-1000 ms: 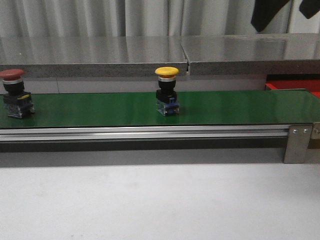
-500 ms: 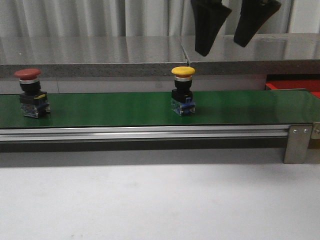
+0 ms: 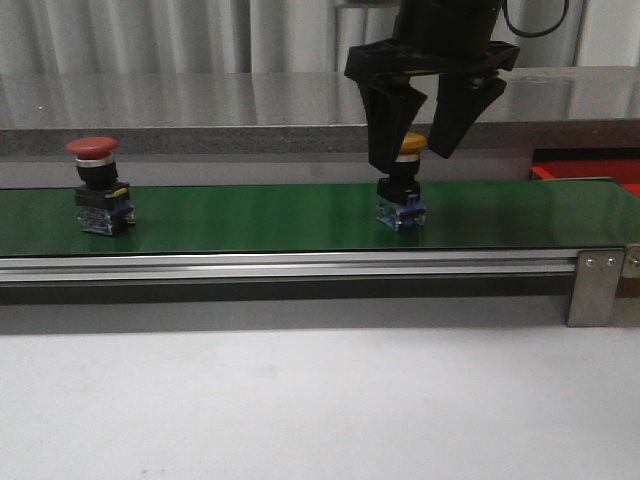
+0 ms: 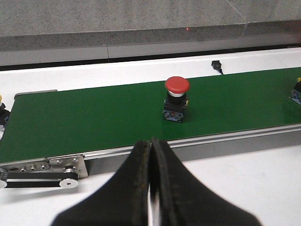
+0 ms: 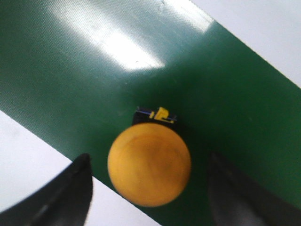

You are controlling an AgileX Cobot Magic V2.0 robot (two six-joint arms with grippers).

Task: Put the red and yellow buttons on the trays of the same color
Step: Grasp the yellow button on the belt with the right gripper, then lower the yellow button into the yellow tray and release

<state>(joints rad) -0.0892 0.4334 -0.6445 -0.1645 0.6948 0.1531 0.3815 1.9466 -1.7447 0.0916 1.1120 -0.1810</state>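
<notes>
Yellow button (image 5: 149, 164) between spread right claw (image 3: 412, 155), left claw (image 4: 150, 188) pressed closed

Legible text, labels, brands, numbers, signs: none were found in any view. The green conveyor belt (image 3: 250, 215), the red button (image 3: 100, 185) and the yellow button (image 5: 149, 164) standing on it bore no readable marking.

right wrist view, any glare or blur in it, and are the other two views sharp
Right wrist view: a bright glare patch on the green belt, and the yellow button and fingers look soft. Left wrist view: red button crisp, closed fingers slightly soft. Front view: evenly lit, sheen on the belt, right gripper dark.
</notes>
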